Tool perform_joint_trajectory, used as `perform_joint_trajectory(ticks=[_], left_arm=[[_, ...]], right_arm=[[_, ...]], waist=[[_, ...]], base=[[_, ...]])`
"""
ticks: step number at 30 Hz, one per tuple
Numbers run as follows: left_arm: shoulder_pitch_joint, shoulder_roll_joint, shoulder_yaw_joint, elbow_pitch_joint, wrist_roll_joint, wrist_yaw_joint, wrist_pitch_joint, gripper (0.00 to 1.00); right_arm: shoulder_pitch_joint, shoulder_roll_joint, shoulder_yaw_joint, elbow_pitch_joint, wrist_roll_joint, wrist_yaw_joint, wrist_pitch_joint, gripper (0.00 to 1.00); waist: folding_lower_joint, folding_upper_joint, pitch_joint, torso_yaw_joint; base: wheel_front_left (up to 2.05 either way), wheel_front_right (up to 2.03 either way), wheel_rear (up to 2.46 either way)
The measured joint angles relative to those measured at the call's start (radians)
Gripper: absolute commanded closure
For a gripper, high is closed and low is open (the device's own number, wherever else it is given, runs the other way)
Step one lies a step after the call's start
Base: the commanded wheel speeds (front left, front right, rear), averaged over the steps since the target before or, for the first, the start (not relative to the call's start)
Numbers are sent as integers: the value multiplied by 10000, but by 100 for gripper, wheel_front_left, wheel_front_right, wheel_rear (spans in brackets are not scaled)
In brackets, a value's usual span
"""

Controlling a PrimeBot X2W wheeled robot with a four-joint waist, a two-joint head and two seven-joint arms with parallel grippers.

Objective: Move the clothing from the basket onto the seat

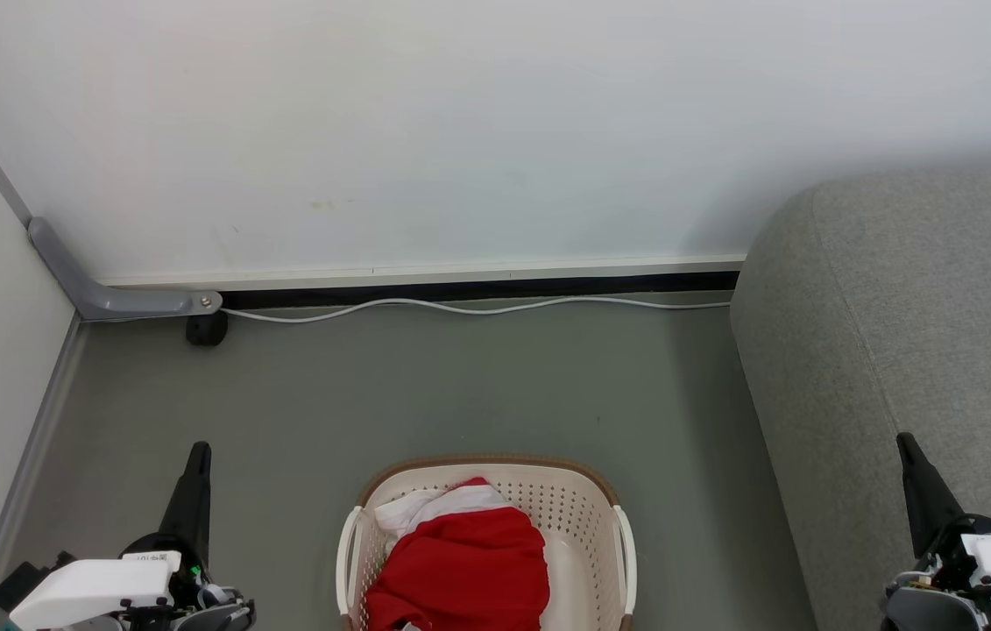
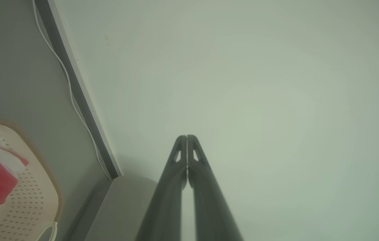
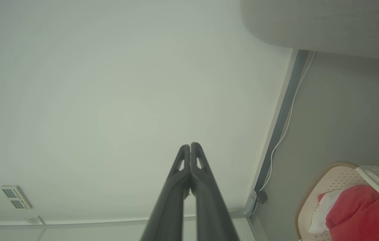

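Red clothing [image 1: 464, 561] lies heaped in the basket [image 1: 587, 504] at six o'clock, with the seat [image 1: 898, 333] at three. The left gripper [image 1: 198, 451] and right gripper [image 1: 905, 443] hang empty, fingers pressed together. The pick-up looks not yet begun; next, spread one and reach into the cloth.

red clothing [image 1: 469, 565], cream basket [image 1: 587, 513], grey seat [image 1: 898, 333]

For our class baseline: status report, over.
Left gripper shut, empty; right gripper shut, empty. Clothing in basket. Seat to the right; cable by wall, off path.
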Motion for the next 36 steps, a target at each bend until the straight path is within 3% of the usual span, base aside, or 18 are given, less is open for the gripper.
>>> perform_joint_trajectory(ticks=[15,16,36], left_arm=[[64,-52,-8,144,6,12,-8,100],[154,-111,-15,272,8,12,-8,0],[360,-151,-349,748,230,12,-545,0]], right_arm=[[57,35,29,132,-12,2,-4,100],[136,81,48,259,-13,2,-4,0],[142,19,541,646,-236,-29,-286,0]], waist=[[-1,0,0,0],[-1,0,1,0],[3,0,-4,-30]], base=[[0,0,0],[0,0,0],[0,0,0]])
